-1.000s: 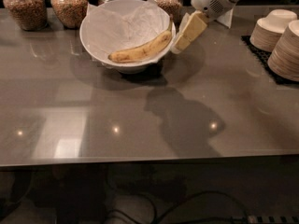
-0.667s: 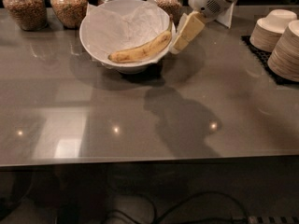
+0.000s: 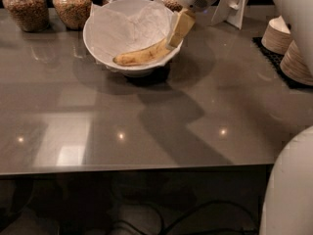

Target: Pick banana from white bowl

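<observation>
The white bowl, lined with crumpled white paper, stands at the back middle of the grey table. The yellow banana lies along the bowl's near inner side, its right end pointing up to the right rim. My gripper reaches down from the upper right. Its beige tip is over the bowl's right rim, at the banana's right end and covering it. I cannot tell whether it touches the banana.
Several glass jars of brown grain stand along the back edge behind the bowl. Stacks of beige bowls sit on a black mat at the right. A white card stand is at the back right. My white body fills the lower right corner.
My gripper has moved left from just outside the bowl's right rim to over the rim, onto the banana's right end. The bowl and banana have not moved.
</observation>
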Tool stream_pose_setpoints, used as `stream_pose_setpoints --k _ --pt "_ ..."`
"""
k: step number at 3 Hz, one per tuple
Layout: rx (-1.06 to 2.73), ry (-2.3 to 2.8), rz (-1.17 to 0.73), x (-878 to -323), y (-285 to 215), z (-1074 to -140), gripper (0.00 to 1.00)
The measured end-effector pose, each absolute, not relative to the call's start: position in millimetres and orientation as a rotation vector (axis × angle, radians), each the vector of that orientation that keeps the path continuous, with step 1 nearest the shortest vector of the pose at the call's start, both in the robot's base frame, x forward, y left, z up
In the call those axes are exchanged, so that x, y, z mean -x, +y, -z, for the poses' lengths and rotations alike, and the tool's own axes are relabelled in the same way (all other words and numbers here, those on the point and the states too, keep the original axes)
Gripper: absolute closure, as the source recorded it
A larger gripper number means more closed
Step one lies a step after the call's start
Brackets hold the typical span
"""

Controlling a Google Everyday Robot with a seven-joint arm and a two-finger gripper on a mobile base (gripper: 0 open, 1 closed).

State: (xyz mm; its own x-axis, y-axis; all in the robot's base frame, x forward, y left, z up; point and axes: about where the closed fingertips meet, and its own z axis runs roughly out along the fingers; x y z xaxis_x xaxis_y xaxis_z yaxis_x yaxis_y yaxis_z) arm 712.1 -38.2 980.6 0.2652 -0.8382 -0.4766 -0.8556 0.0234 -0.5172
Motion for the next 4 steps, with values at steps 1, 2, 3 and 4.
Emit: stream_pose_setpoints --k 1,2,3,4 --pt "1.827 1.544 -0.024 -729.4 -22.6 -962.3 0.19" --pt "1.835 1.578 -0.072 -736.5 -14.0 -937.6 0.41" --pt "1.842 1.615 -0.136 -738.1 -6.3 -912.5 0.46" --pt "1.865 1.636 -0.184 -739.0 3.6 -891.3 0.41"
